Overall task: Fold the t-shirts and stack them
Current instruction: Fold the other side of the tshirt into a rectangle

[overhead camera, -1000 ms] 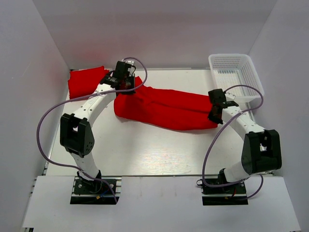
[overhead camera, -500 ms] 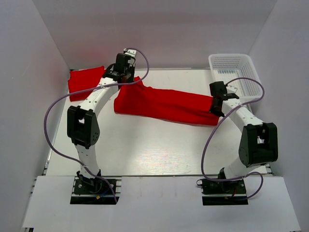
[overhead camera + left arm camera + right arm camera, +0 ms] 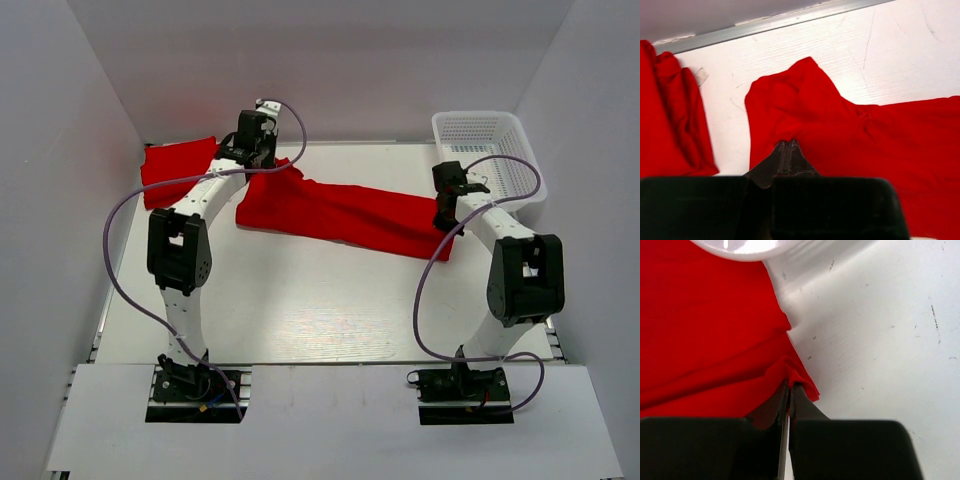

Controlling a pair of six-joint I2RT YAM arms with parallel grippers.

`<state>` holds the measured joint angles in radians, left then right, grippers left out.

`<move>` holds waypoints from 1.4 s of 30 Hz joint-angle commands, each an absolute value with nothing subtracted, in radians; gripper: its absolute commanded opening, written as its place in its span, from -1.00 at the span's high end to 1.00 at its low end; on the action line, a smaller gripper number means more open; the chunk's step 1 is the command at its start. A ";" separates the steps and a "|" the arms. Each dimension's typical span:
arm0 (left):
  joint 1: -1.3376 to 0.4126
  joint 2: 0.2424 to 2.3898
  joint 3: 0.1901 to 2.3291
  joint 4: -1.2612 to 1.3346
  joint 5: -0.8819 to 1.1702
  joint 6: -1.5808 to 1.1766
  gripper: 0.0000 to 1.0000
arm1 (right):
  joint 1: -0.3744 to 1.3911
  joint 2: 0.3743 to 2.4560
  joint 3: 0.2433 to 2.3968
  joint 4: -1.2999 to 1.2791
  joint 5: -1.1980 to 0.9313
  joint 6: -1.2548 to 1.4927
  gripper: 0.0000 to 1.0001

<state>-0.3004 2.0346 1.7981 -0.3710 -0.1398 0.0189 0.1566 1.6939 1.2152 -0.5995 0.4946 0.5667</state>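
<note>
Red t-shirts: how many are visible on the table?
2. Stretched t-shirt, held by left gripper and right gripper; second t-shirt, at the far left corner. Others may be hidden.

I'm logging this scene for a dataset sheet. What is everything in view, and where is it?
spread t-shirt: one, red, stretched across the middle of the table between the two tools
bunched garment: one, red, far left corner of the table
basket: one, white, mesh-walled, far right corner; nothing shows inside it
table: one, white, lightly scuffed
enclosure walls: white, on the left, back and right
cables: two, purple, one looping off each arm
left arm: one, white and black, reaching to the far left
right arm: one, white and black, reaching toward the basket
left tool: black, closed on the spread t-shirt's left end
right tool: black, closed on its right corner
</note>
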 commanded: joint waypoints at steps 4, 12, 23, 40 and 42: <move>-0.288 2.060 1.746 -0.259 -0.100 0.037 1.00 | 0.141 1.733 1.295 -0.588 0.506 0.560 0.99; -0.279 2.060 1.703 -0.314 -0.118 -0.012 -0.42 | 0.144 1.740 1.315 -0.591 0.434 0.529 -0.26; -0.270 1.997 1.724 -0.403 -0.105 -0.067 -0.99 | 0.158 1.635 1.235 -0.568 0.307 0.468 -0.81; -0.298 2.071 1.546 -0.324 0.287 -0.265 -0.55 | 0.247 1.721 1.267 -0.440 0.075 0.385 -0.81; -0.287 2.108 1.578 -0.324 0.275 -0.288 -0.55 | 0.244 1.793 1.301 -0.410 0.087 0.379 -0.81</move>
<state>-0.2974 2.0834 1.5227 -0.3431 0.2489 -0.2356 0.2462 1.7329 1.2411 -0.4843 0.1226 0.4057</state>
